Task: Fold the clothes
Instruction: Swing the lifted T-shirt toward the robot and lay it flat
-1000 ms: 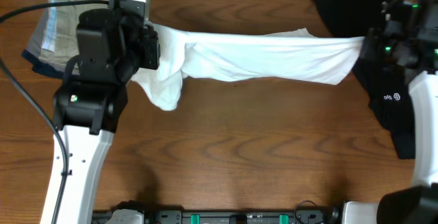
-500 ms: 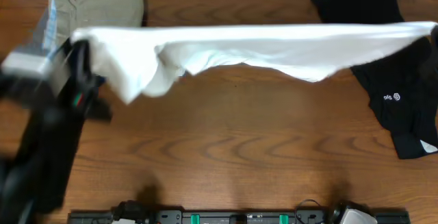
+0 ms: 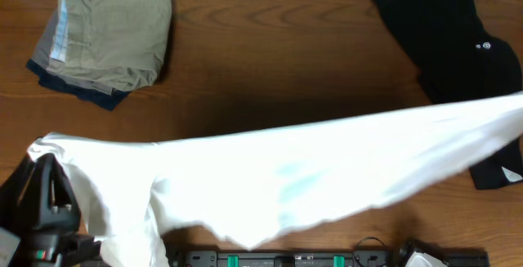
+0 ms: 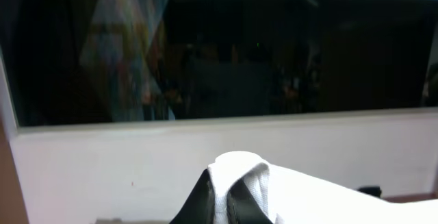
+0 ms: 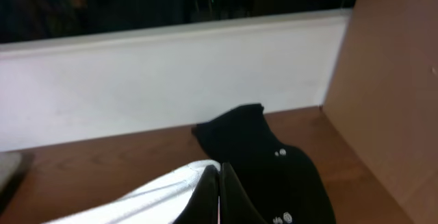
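The white T-shirt [image 3: 310, 177] hangs stretched in the air across the front of the table, from lower left to the right edge. A faint light blue patch shows through its middle. My left gripper [image 3: 45, 173] is at the lower left, shut on the shirt's left end; in the left wrist view the fingers [image 4: 220, 196] pinch a fold of white cloth [image 4: 287, 190]. My right gripper is out of the overhead view past the right edge. In the right wrist view its fingers [image 5: 219, 183] are shut on the shirt's other end [image 5: 150, 196].
A pile of folded khaki, grey and navy clothes [image 3: 106, 42] lies at the back left. A black garment with small white logos [image 3: 458, 46] lies at the back right, partly under the shirt's right end; it also shows in the right wrist view [image 5: 274, 169]. A white wall [image 5: 171, 80] bounds the table's back.
Both arms have swung the stretched shirt from the back of the table toward the front edge. The folded pile is now uncovered. Both grips have held.
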